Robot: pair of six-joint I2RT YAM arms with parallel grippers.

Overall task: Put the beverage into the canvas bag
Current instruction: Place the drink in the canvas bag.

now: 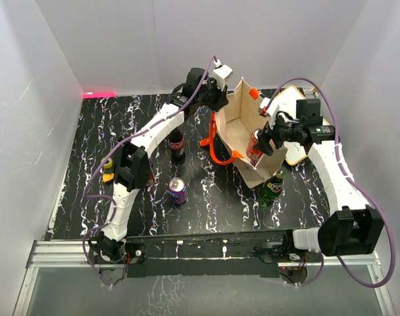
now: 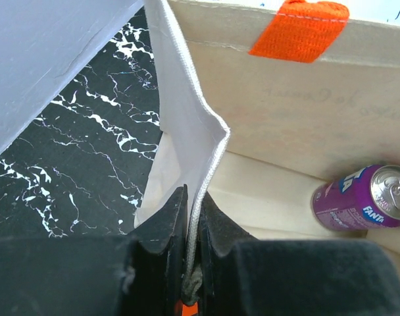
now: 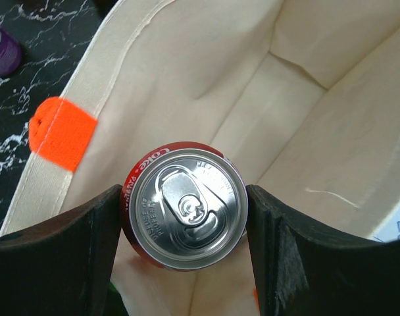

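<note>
Left gripper (image 2: 193, 210) is pinching the canvas bag (image 2: 305, 125) at its left rim; right gripper (image 3: 183, 227) is clamping a red cola can (image 3: 187, 197) inside the bag mouth.

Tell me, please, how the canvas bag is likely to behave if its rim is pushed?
Probably floppy: the canvas bag folds thin at the rim where the left gripper pinches it, so a pushed wall would likely buckle rather than shift the bag. It may also resist sliding somewhat, since a purple can lies inside, weighing the bottom.
</note>
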